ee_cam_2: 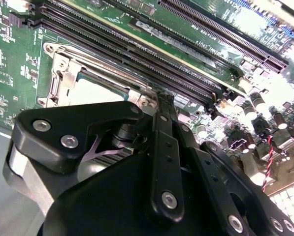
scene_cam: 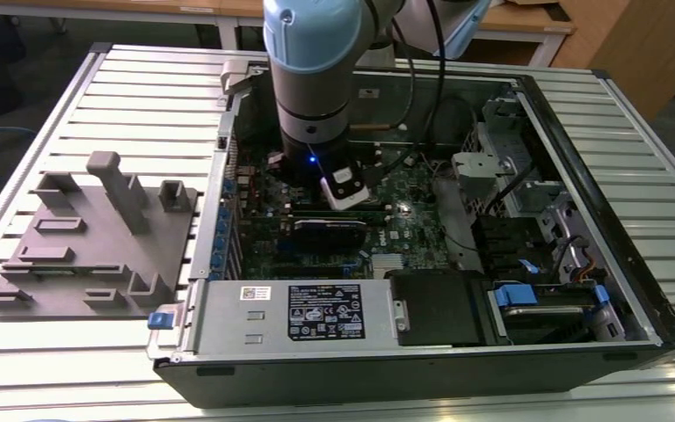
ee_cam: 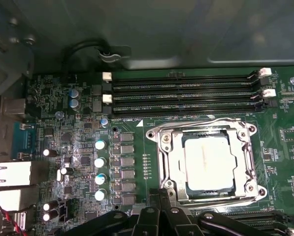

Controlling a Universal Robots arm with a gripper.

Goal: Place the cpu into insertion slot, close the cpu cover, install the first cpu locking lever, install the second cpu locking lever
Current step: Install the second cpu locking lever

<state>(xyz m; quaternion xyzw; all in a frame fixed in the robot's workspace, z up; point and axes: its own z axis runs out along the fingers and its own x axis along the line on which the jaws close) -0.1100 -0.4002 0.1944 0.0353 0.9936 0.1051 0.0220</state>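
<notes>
- In the exterior view I see the arm (scene_cam: 312, 79) reaching down into the open computer case (scene_cam: 431, 352), its wrist low over the green motherboard (scene_cam: 402, 229) near the middle of the case. A grey fixture block (scene_cam: 91, 237) sits on the slatted table (scene_cam: 45, 352) towards the exterior view's left, well apart from the arm. From here the socket area is hidden behind the wrist.
- In the second wrist view the gripper (ee_cam_2: 159, 105) is in the foreground, its black linkages converging just beside a corner of the insertion slot (ee_cam_2: 58, 81). The fingertips look drawn close together, but I cannot tell whether they are fully pressed together or touching anything. The cpu (ee_cam_2: 95, 91) lies flat inside the slot.
- In the first wrist view the cpu (ee_cam: 208, 162) sits in the insertion slot (ee_cam: 162, 162), its pale metal top showing through the window of the cpu cover (ee_cam: 206, 132), which lies down flat around it. The long black memory slots (ee_cam: 186, 88) run just beside the socket. The gripper's linkages (ee_cam: 161, 221) sit at the socket's near edge.
</notes>
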